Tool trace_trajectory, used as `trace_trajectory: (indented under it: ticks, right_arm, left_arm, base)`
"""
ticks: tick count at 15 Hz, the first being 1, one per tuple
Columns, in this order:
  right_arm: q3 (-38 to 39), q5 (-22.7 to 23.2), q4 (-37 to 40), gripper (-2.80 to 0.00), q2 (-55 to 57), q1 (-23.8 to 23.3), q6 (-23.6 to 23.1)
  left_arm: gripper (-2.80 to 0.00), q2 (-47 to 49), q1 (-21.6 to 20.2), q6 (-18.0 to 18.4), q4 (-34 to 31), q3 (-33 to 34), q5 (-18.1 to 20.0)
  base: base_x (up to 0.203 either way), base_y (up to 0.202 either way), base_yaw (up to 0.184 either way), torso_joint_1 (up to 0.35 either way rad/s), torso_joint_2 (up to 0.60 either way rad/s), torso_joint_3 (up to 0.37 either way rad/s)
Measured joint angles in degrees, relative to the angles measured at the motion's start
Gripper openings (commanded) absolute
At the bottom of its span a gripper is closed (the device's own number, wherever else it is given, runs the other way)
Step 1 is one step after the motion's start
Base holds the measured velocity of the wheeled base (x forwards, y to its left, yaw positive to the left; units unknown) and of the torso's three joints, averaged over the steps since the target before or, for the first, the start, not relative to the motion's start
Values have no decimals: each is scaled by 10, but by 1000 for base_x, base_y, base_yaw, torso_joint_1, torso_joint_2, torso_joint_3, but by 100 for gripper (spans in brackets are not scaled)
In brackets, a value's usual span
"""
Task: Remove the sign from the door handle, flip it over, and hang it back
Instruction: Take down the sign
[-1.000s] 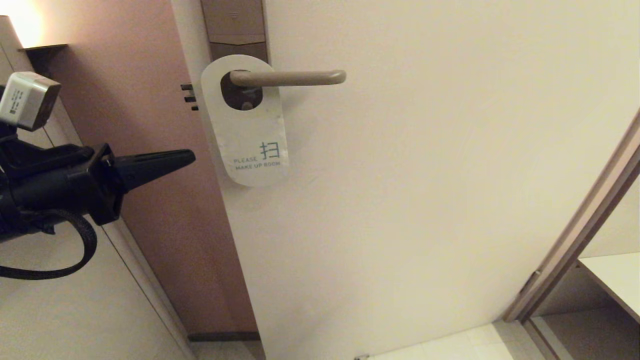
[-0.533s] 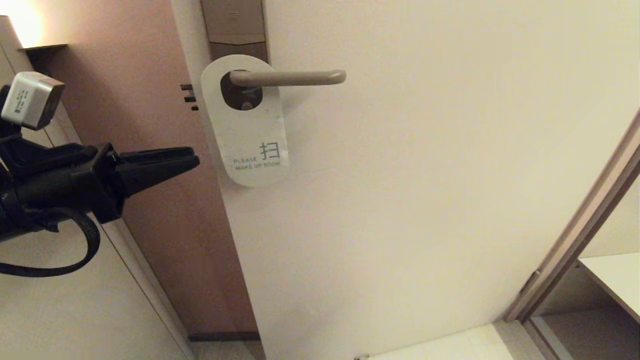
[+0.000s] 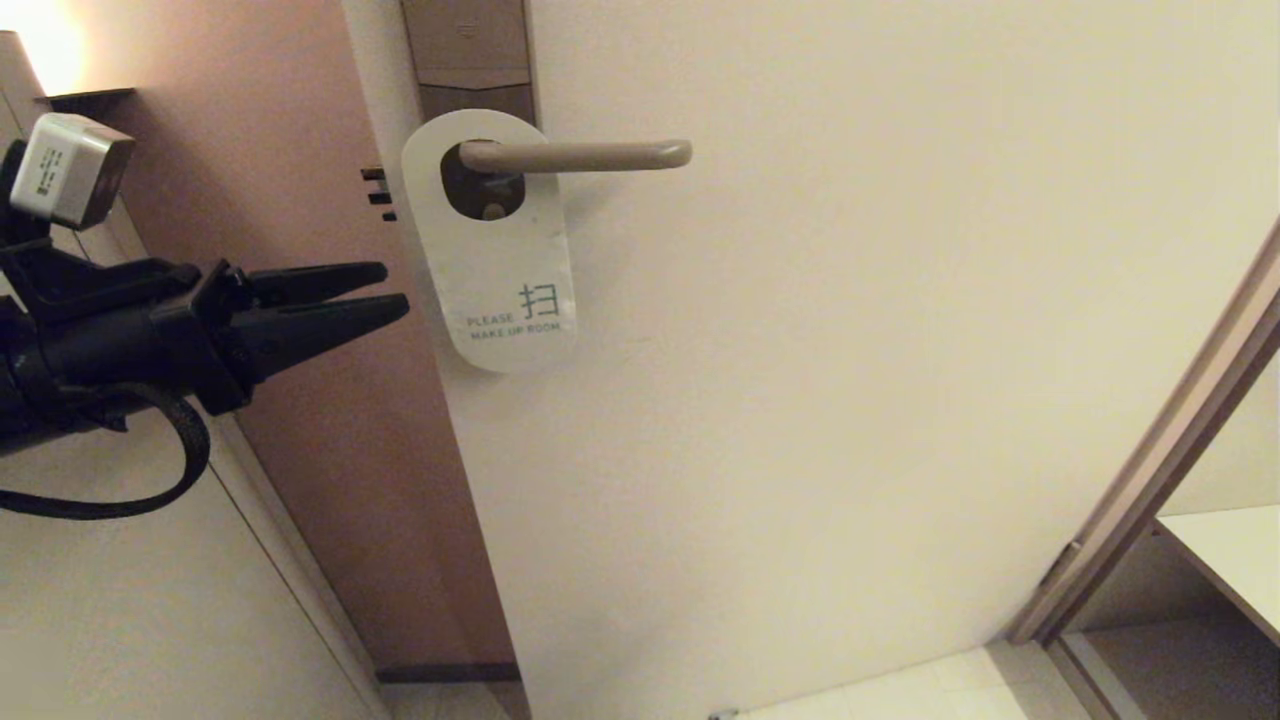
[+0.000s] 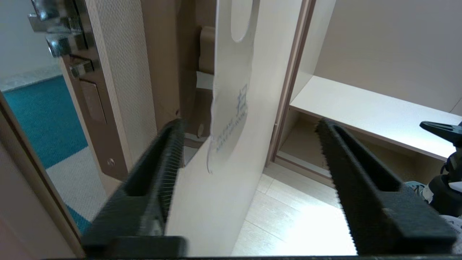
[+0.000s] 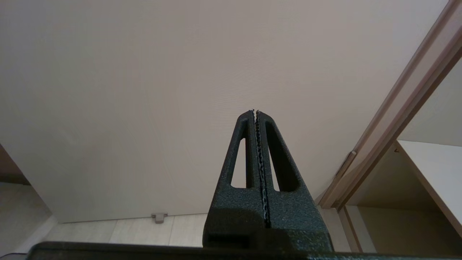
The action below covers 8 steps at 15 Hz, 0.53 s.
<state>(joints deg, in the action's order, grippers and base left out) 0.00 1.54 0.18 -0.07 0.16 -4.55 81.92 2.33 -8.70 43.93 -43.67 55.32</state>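
The sign [image 3: 495, 270] hangs on the door handle [image 3: 580, 155] by its oval hole, white side out, reading "PLEASE MAKE UP ROOM". The handle is a beige-bronze bar on a brownish lock plate [image 3: 470, 50]. My left gripper [image 3: 395, 290] is open, left of the sign's lower half and clear of it, fingertips pointing at the door's edge. From the left wrist the sign [image 4: 231, 108] shows at a slant between and beyond the spread black fingers [image 4: 162, 159], with nothing in them. My right gripper [image 5: 255, 111] is shut and empty, low in front of the door, out of the head view.
The white door [image 3: 850, 350] stands ajar, its edge with dark latch bolts [image 3: 378, 195] facing a reddish-brown wall [image 3: 300, 250]. A door frame [image 3: 1150, 480] and a white shelf [image 3: 1230, 560] are at the right. Teal carpet [image 4: 36, 119] lies beyond the door.
My left gripper has opened from shut to wide and has crept slightly up and toward the sign. The sign and handle have not moved.
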Motion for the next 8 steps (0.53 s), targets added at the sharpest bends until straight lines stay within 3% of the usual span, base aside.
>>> trace_trajectory:
  ticks: [3, 8]
  right_arm:
    - [0, 0, 0, -280, 0, 0, 0]
    - [0, 0, 0, -280, 0, 0, 0]
  left_arm:
    - [0, 3, 0, -2, -1, -2, 32]
    - [0, 10, 0, -2, -1, -3, 37]
  base:
    - [0, 0, 0, 0, 0, 0]
    - [0, 0, 0, 0, 0, 0]
